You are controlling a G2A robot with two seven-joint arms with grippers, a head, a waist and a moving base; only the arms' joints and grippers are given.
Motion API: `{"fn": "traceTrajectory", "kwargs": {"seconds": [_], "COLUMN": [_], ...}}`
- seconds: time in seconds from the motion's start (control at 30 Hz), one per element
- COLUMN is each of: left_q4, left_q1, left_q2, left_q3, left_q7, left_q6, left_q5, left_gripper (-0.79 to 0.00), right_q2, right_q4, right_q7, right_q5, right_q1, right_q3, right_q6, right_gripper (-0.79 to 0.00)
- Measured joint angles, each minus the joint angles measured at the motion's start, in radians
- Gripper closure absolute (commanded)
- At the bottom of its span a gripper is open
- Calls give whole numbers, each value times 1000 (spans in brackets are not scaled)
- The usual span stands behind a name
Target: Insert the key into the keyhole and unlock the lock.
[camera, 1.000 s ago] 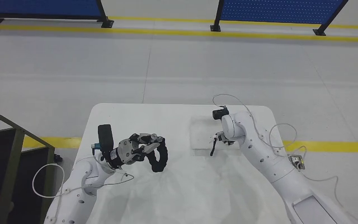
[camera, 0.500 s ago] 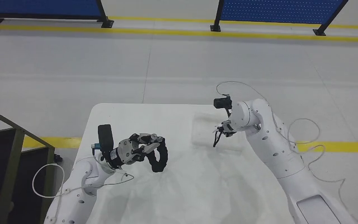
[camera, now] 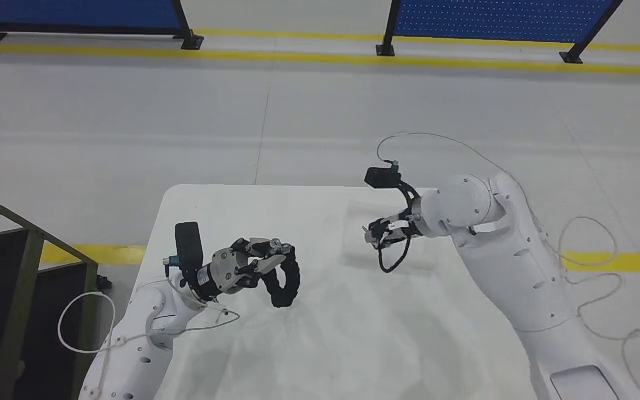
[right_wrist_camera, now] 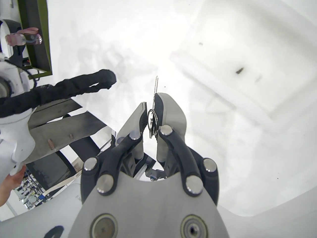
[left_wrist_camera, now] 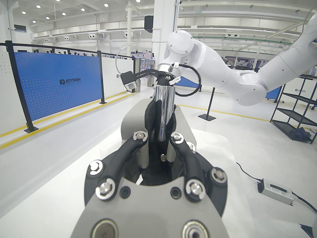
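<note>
We see the left claw (camera: pixel 262 268) closed on the cable lock (camera: pixel 284 286), holding it over the left part of the white table (camera: pixel 330 345). In the left wrist view its fingers (left_wrist_camera: pixel 182 127) press on either side of the lock's chrome cylinder (left_wrist_camera: pixel 163 105), which sticks out past the fingertips and points across the table toward the other arm. The black fabric-covered cable runs back between the fingers. From the top view we note the cable's loop curving out and down beyond the left claw. We cannot make out the keyhole from any angle. The right claw (right_wrist_camera: pixel 149 115) is clamped on the key (right_wrist_camera: pixel 156 85), pinching its head between the pads. The thin blade juts straight out past the fingertips, and the metal key ring (right_wrist_camera: pixel 152 123) sits in the gap between the fingers just behind it. In the top view we find this claw over the middle of the table, right of the lock and near the edge of a faint clear tray (right_wrist_camera: pixel 237 38) that lies on the table's far right part. The key and the lock are well apart, with bare tabletop between them, and the key is not in the lock. In the right wrist view the end of the lock's black loop shows beyond and to one side of the blade.
</note>
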Motion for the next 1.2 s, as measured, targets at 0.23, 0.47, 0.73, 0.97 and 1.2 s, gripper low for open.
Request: {"fn": "traceTrajectory", "kwargs": {"seconds": [0.23, 0.47, 0.73, 0.97, 1.2], "left_q4": [0, 0, 0, -3, -23], "left_q1": [0, 0, 0, 1, -40], "left_q2": [0, 0, 0, 0, -3], "left_q3": [0, 0, 0, 1, 42], "left_q7": [0, 0, 0, -5, -94], "left_q6": [0, 0, 0, 5, 13], "left_q5": [0, 0, 0, 0, 20], "left_gripper": [0, 0, 0, 0, 0], "right_q2": [104, 143, 143, 145, 172], "right_q4": [-110, -132, -132, -106, -57], "right_q7": [0, -20, -20, -19, 0], "right_q5": [269, 379, 379, 436, 596], "right_q1": [8, 27, 27, -2, 102], "right_q3": [-45, -61, -61, -67, -182], "right_q6": [1, 21, 21, 16, 0], "right_gripper": [0, 0, 0, 0, 0]}}
